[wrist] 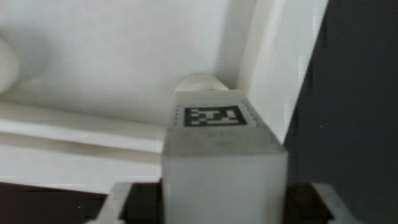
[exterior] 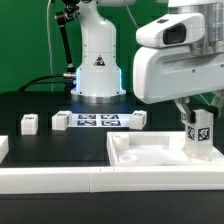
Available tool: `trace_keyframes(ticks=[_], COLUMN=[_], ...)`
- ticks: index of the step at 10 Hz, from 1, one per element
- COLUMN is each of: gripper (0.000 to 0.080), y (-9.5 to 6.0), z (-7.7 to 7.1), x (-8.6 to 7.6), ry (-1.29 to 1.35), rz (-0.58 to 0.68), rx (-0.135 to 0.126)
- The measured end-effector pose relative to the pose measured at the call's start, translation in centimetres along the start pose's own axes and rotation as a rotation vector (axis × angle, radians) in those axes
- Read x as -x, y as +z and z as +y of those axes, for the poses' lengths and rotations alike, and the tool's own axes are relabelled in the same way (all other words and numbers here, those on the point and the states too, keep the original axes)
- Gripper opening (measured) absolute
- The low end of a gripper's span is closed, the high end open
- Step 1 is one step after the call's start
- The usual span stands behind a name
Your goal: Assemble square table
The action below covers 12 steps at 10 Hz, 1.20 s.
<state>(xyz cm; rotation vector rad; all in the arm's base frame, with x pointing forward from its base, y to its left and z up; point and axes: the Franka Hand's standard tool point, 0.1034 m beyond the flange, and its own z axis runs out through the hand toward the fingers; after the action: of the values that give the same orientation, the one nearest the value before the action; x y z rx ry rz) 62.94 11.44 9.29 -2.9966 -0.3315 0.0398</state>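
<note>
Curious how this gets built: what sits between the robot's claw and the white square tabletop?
A white tagged table leg, held upright in the gripper in a corner of the tabletop; the exterior view shows it best.

White tabletop (exterior: 150, 153), white leg (exterior: 192, 138) with black-white tag (exterior: 203, 129).

White arm (exterior: 97, 45), black triangle marking (exterior: 100, 62)

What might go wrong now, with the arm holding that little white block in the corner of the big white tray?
1. The leg in the gripper stands in the corner, close to the raised rim of the tabletop. If it is turned while slightly tilted, it may jam in the corner instead of screwing in.
2. A sideways push there might slide the tabletop toward the border rail, spoiling the alignment.
</note>
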Motion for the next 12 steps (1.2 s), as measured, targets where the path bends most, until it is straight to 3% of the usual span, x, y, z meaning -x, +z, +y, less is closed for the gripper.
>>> trace_keyframes(ticks=[12], gripper=[0.029], y=[0.24], z=[-0.04], x=[0.06], ry=[1.078], rz=[0.051], rx=[-0.004])
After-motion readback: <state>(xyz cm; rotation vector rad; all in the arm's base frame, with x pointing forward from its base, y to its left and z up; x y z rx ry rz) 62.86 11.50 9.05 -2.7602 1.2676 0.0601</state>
